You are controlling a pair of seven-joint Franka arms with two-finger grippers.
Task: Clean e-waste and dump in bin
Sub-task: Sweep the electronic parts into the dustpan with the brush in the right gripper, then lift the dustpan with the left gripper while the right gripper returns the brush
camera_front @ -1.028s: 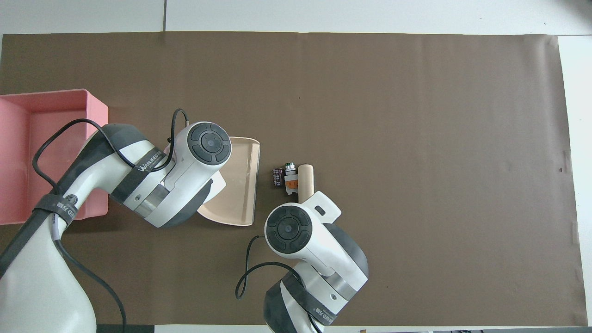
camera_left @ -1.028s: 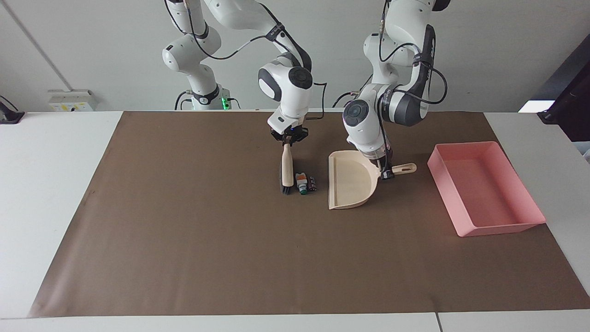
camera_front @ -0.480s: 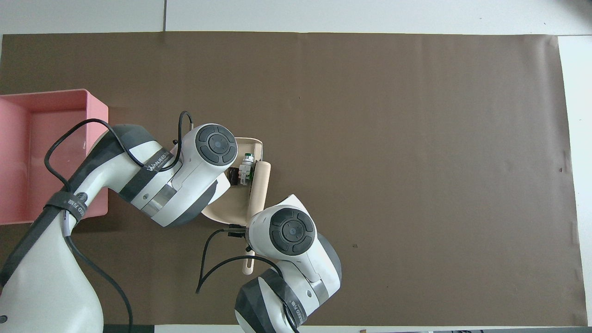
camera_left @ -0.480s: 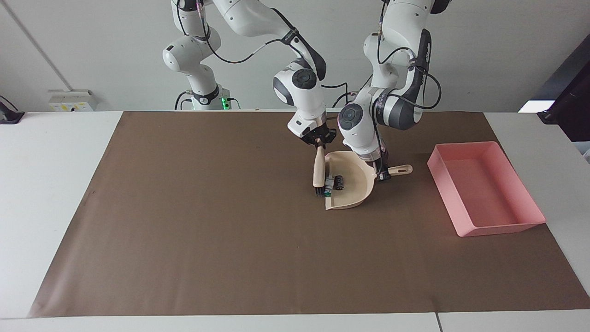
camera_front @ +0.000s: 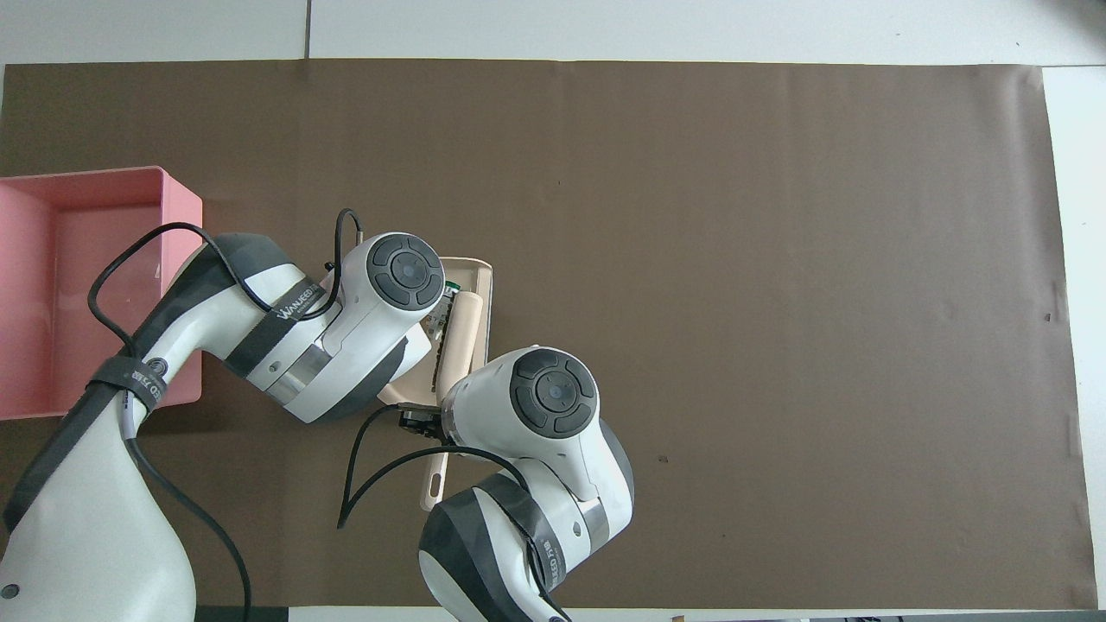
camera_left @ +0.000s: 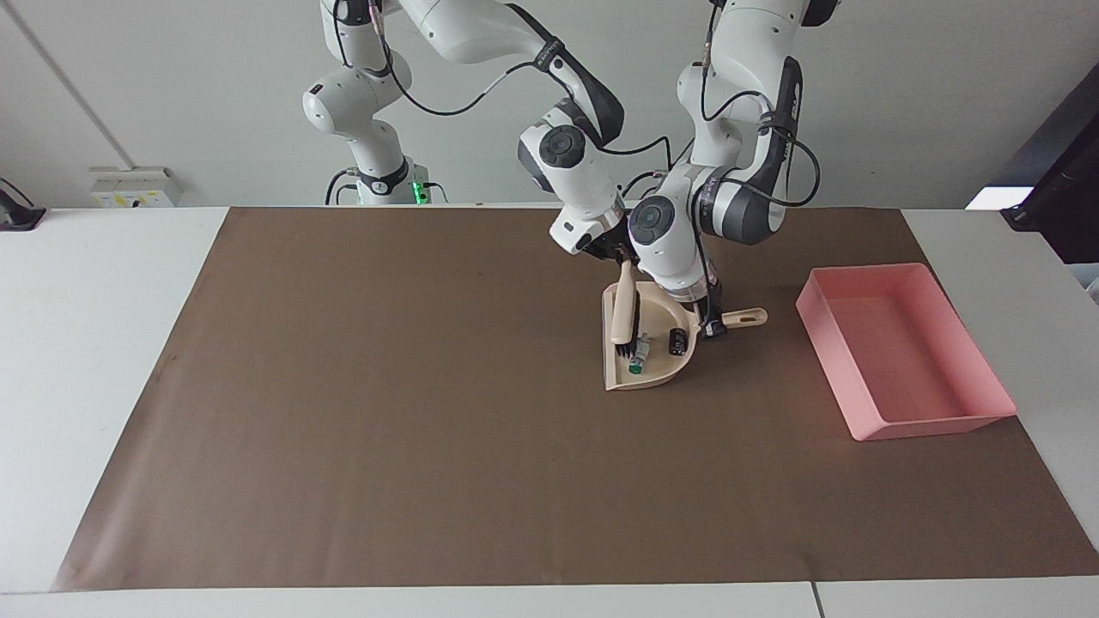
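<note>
The beige dustpan (camera_left: 656, 319) lies on the brown mat, and my left gripper (camera_left: 711, 325) is shut on its handle (camera_left: 745, 318). My right gripper (camera_left: 616, 256) is shut on a beige brush (camera_left: 624, 311), whose dark bristles (camera_left: 640, 346) rest inside the pan. Both bits of e-waste lie in the dustpan: the white one with a green mark (camera_left: 635, 367) by the bristles, the dark cylinder (camera_left: 678, 341) near the pan's rear wall. From overhead the brush (camera_front: 461, 331) crosses the dustpan (camera_front: 484, 285); the arms hide the dark bit and the left gripper. The pink bin (camera_left: 962, 425) stands apart.
The bin (camera_front: 52, 285) sits at the left arm's end of the mat, less than half a pan's width from the dustpan handle. The brown mat (camera_left: 386, 429) covers most of the white table. Both wrists crowd closely over the dustpan.
The right gripper swept the brush toward the left arm's end, pushing both e-waste bits off the mat into the dustpan. The left gripper kept hold of the pan, which shifted slightly.
</note>
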